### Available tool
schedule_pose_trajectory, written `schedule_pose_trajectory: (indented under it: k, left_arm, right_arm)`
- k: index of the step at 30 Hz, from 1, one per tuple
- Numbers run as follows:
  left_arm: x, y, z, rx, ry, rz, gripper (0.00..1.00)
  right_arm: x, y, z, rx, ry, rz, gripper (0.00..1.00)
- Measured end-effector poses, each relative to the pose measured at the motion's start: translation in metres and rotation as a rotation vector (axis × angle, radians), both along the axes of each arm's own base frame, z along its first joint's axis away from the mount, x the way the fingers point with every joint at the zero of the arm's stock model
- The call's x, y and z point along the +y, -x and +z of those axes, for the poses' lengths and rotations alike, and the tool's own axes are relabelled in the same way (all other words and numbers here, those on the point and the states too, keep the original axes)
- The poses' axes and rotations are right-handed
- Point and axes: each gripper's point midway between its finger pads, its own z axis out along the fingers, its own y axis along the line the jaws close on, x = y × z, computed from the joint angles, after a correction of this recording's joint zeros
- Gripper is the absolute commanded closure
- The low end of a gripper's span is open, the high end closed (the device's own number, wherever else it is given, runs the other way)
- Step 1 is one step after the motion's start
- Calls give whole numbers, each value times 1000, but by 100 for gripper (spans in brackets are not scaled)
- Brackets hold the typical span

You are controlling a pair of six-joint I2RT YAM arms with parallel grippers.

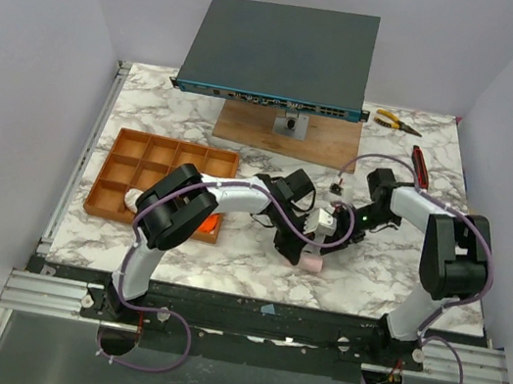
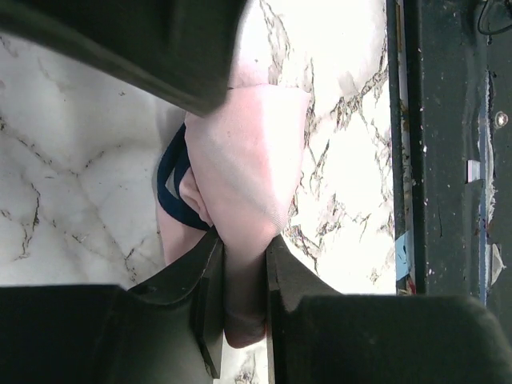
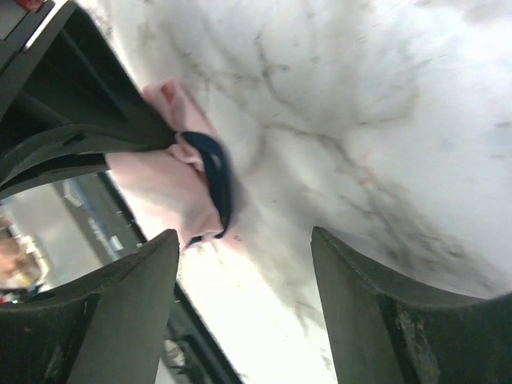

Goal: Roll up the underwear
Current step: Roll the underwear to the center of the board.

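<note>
A pale pink underwear with dark edging lies bunched on the marble table near the centre. My left gripper is shut on it. In the left wrist view the fingers pinch a fold of the pink cloth, and the dark edging loops at its left. My right gripper hovers just beside it, open and empty. In the right wrist view its jaws stand wide apart over bare marble, with the pink underwear and the left gripper up and to the left.
An orange-brown compartment tray sits at the left, with an orange garment and a pale one in its near cells. A dark flat box on a wooden board stands at the back. Pliers and a red-handled tool lie at the back right.
</note>
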Motion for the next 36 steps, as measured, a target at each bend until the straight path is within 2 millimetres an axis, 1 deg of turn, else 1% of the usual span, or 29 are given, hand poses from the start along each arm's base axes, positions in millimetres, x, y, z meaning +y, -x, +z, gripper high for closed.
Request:
schedule_pose_trajectory:
  k: [6, 10, 12, 14, 17, 19, 23, 24, 26, 28, 30, 33, 36]
  left_arm:
    - [-1, -1, 0, 14, -10, 2, 100]
    - [-2, -2, 0, 24, -15, 9, 100]
    - [-2, -2, 0, 29, -18, 13, 100]
    - [-2, -2, 0, 32, -20, 15, 100]
    - [-2, -3, 0, 40, -25, 21, 100]
    - [-2, -2, 0, 47, -29, 26, 100]
    - [-3, -2, 0, 57, -36, 31, 100]
    - [-3, -3, 0, 60, -38, 32, 100]
    - [-3, -2, 0, 67, -42, 33, 100]
    - [-3, -3, 0, 75, -48, 35, 100]
    - [-3, -3, 0, 83, -52, 38, 100]
    - [-3, -3, 0, 94, -54, 41, 100]
    - [-3, -3, 0, 106, -57, 45, 100]
  right_arm:
    - [-17, -31, 0, -159, 34, -23, 27]
    - [-30, -42, 0, -232, 44, -51, 27]
    - [-41, -45, 0, -267, 48, -78, 28]
    - [-57, -49, 2, -304, 57, -118, 28]
    - [-77, -51, 10, -378, 68, -158, 28]
    - [-79, -48, 24, -462, 62, -141, 28]
    - [-69, -37, 62, -672, 9, -57, 24]
    - [-67, -33, 68, -718, 0, -36, 24]
    - [-65, -25, 76, -788, -7, 5, 23]
    - [-63, -16, 77, -833, -5, 45, 23]
    - [-62, -8, 74, -854, -5, 87, 23]
    - [-57, 3, 63, -854, -10, 156, 23]
    - [-49, 16, 51, -844, -27, 231, 23]
